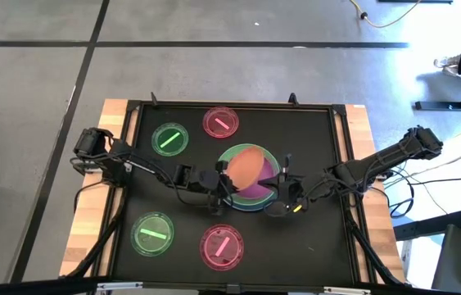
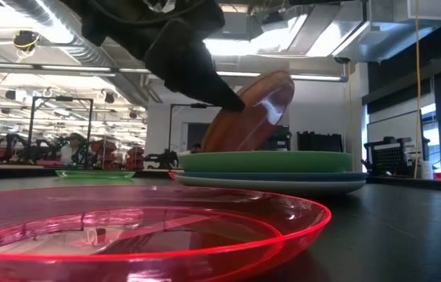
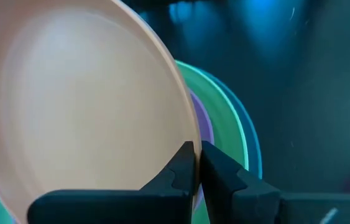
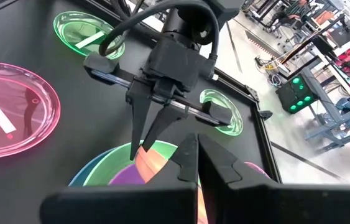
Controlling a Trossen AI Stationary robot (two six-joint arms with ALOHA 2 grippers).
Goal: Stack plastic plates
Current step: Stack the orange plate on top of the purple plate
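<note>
An orange-brown plate (image 1: 246, 164) stands tilted over the stack in the middle of the mat. The stack shows a purple plate (image 1: 255, 192), a large green plate (image 2: 267, 161), a blue one (image 2: 283, 177) and a pale one (image 2: 283, 186) at the bottom. My left gripper (image 1: 223, 179) is at the stack's left side, shut on the orange-brown plate. My right gripper (image 1: 284, 182) hangs shut above the stack's right edge, clear of the plates. Small translucent plates with centre bars lie flat around the stack: green (image 1: 169, 138), pink (image 1: 220, 122), green (image 1: 153, 233), pink (image 1: 221, 246). My left gripper pinches the orange-brown plate's rim (image 3: 184, 134) between its two fingers (image 4: 138, 134), coming from the table's left and slanting down. The plate is tilted, its right edge (image 2: 287, 78) raised. Its low edge dips behind the green plate's rim, so what it rests on is hidden.
A black mat (image 1: 320, 238) with a raised frame covers the wooden table (image 1: 83, 238). Bare mat lies right of the stack and between the small plates. Cables run along both arms. Racks and machines stand in the room beyond the far edge.
</note>
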